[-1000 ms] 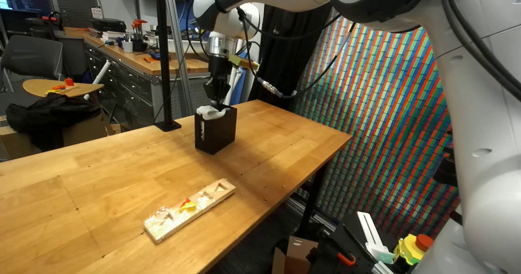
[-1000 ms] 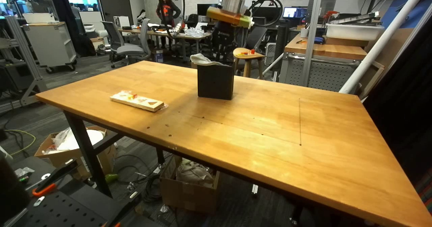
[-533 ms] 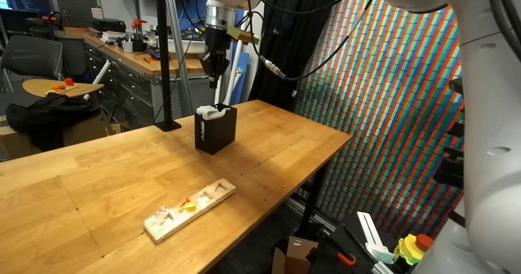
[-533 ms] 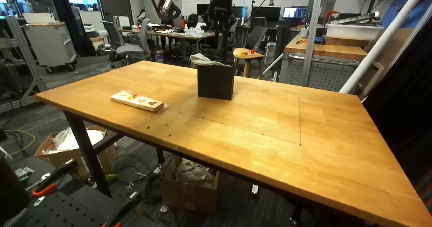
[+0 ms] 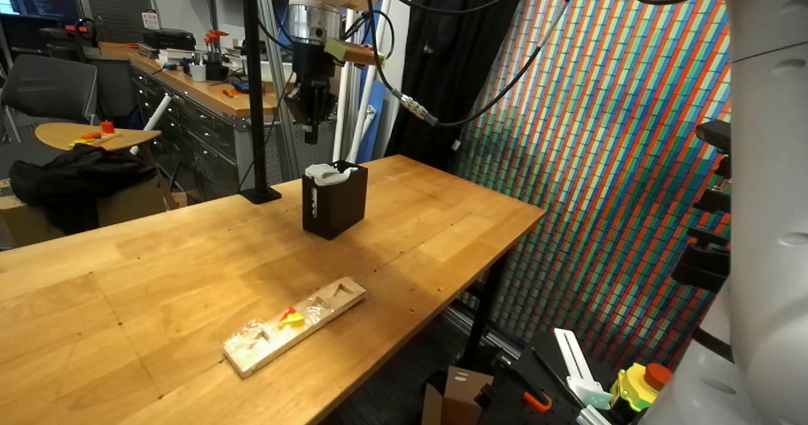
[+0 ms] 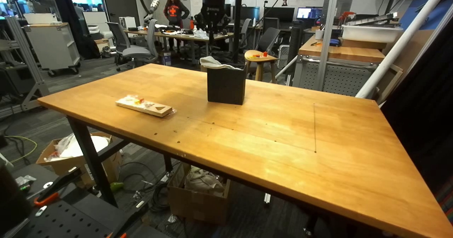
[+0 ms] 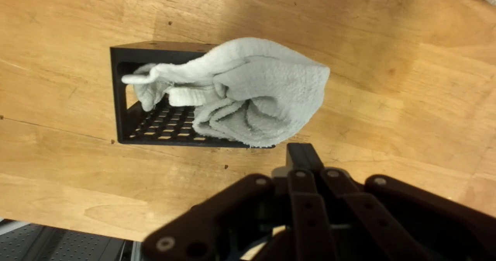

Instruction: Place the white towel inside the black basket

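Note:
The black basket (image 5: 338, 209) stands upright on the table. Its perforated floor (image 7: 166, 131) shows through part of the mouth in the wrist view. Bunched in that mouth is the white towel (image 7: 271, 82), partly inside, with a thick fold rising above the rim and jutting past one end. White also shows through a slot in the basket's side in an exterior view (image 5: 314, 203). My gripper (image 7: 300, 152) is shut, its fingertips pressed together with nothing between them. In both exterior views the gripper (image 5: 311, 136) hangs above the basket, apart from basket (image 6: 226, 87) and towel (image 6: 216, 63).
A pale wooden board (image 5: 293, 327) with coloured pieces and clear wrapping lies on the table (image 5: 189, 248), nearer its edge. A black upright post (image 5: 254, 109) rises from the table's far side, close to the arm. A grey metal post (image 6: 325, 40) stands beyond the table.
The gripper has risen from beside the towel at the basket's mouth and moved left in both exterior views, staying shut. Towel and basket have stayed in place.

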